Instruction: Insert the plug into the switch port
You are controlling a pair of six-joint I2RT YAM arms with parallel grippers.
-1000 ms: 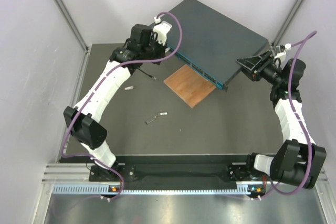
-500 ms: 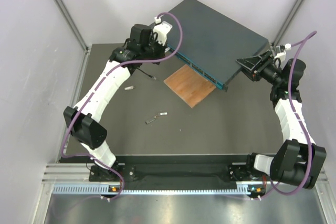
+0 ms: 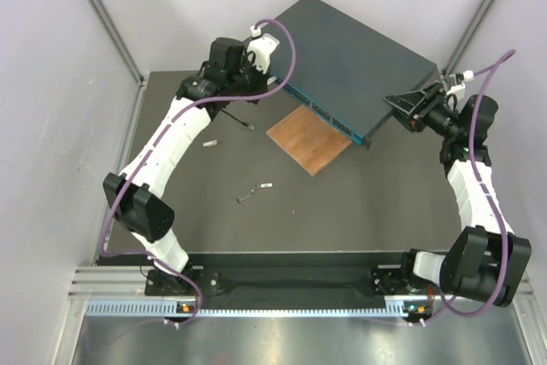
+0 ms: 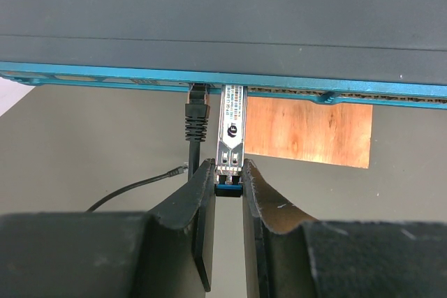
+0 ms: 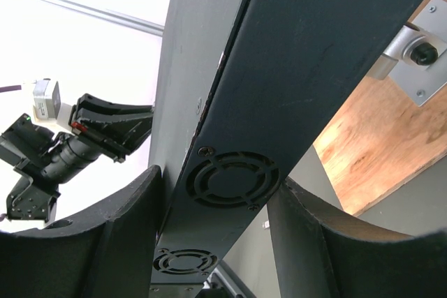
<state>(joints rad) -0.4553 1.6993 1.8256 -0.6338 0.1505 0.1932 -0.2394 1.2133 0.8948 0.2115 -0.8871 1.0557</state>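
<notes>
Far left, the plug [image 4: 183,169], a small pale tip on a thin black cable [image 4: 133,188], lies on the matte dark table [image 4: 84,144], apart from the switch and in no socket. Just right of it, a ribbed black boot [image 4: 197,113] sits in a switch port [image 4: 198,88] of the teal front face [image 4: 98,72]. Its lead drops behind my finger, so I cannot tell whether it is the same cable. My left claw [image 4: 228,167] is narrow, pinching the blue end [image 4: 228,188] of a flat silver module [image 4: 231,127] that reaches into the face beside the boot. A grainy wooden board [image 4: 307,130] lies under the network switch [image 3: 359,53]. My right claw [image 5: 218,181] clasps that slab's smooth dark end, with a pad on either side of a round fan grille [image 5: 241,172].
</notes>
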